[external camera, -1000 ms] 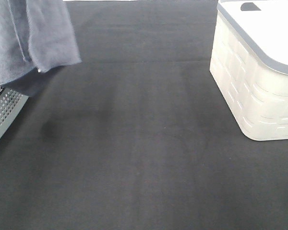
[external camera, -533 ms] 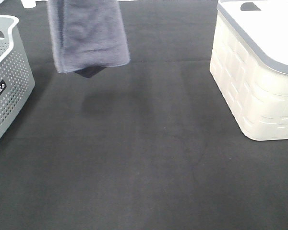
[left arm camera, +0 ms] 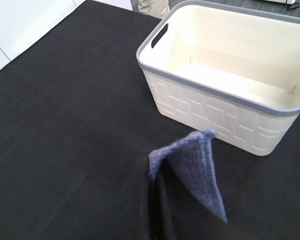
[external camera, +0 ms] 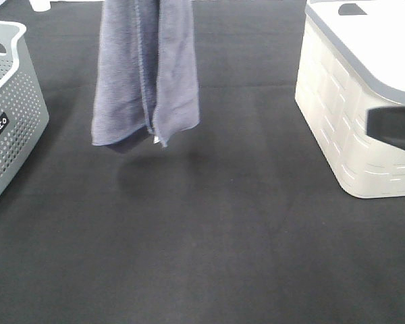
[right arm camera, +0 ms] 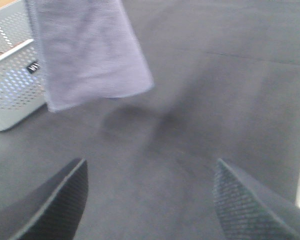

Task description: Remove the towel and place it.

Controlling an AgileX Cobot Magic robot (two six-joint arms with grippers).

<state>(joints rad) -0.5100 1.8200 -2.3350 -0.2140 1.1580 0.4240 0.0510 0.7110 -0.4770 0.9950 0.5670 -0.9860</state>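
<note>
Towel point(external camera: 145, 74) hangs above the black bench point(external camera: 209, 236).
The left end effector point(left arm camera: 157, 192) is clamped on the towel's fold; the right end effector point(right arm camera: 150, 200) stands wide apart.

The right end effector point(right arm camera: 150, 167) has two black fingers point(right arm camera: 60, 205) — wide at the bottom and thinner at the tip, with tiny rows of bumps all over them. In the high view, a bit of the right arm point(external camera: 393, 128) is a dark, blurry block. The left end effector point(left arm camera: 160, 220) is black too — plain and smooth, with no marks to see.
</note>
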